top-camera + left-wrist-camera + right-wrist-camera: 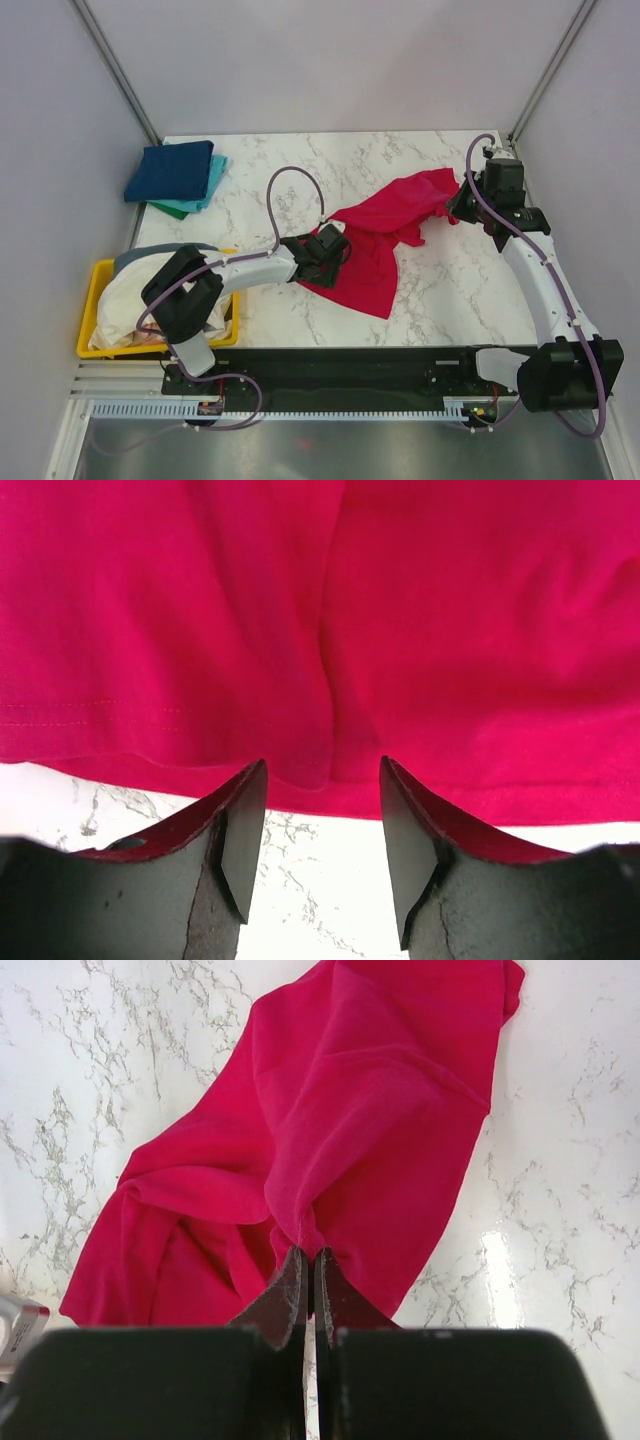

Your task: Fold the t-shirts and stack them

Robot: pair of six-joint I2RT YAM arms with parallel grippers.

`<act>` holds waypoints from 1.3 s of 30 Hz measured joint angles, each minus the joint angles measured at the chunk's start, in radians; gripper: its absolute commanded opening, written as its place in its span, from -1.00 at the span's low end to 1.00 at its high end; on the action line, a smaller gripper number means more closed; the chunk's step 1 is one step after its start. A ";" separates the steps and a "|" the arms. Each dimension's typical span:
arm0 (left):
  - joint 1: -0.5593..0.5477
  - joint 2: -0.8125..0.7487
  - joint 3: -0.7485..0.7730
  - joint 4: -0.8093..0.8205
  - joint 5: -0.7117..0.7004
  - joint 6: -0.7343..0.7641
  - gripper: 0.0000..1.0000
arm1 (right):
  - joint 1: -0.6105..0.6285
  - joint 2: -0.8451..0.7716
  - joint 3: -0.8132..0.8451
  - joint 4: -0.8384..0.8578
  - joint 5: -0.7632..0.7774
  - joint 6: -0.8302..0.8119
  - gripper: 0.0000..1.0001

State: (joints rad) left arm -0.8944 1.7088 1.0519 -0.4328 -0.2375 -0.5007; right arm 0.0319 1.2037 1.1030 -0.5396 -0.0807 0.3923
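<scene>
In the yellow tray (95,300) at the table's near left corner lie white and grey-blue t-shirts (130,295). A folded stack (175,172), navy on teal and green, is at the far left corner. The left fingers (240,830) stand half open, holding nothing, at the hem of the red t-shirt (372,270) in the middle. The right fingers (290,1295) pinch its far right end.
</scene>
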 measured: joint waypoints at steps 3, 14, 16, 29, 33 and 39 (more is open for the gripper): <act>0.000 0.017 0.007 0.000 -0.016 0.000 0.07 | 0.000 0.000 0.000 0.000 -0.002 0.000 -1.00; 0.000 0.051 0.015 -0.006 -0.066 0.001 -0.46 | 0.002 0.000 -0.003 0.000 -0.002 0.000 -1.00; 0.000 0.047 0.015 -0.006 -0.079 0.004 -0.73 | 0.002 0.000 -0.005 0.000 -0.003 0.000 -1.00; 0.000 -0.132 0.045 -0.115 -0.132 0.052 -0.96 | 0.004 -0.020 0.005 -0.026 -0.004 0.013 -1.00; 0.000 -0.318 0.141 -0.183 -0.141 0.109 -0.96 | 0.004 -0.079 0.095 -0.088 0.018 0.024 -1.00; 0.000 -0.574 0.360 -0.238 -0.157 0.225 -0.96 | 0.004 -0.282 0.283 -0.136 0.101 0.023 -1.00</act>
State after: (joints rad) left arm -0.8944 1.1347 1.4120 -0.6712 -0.3943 -0.2760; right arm 0.0357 0.9215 1.3861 -0.6758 0.0208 0.4152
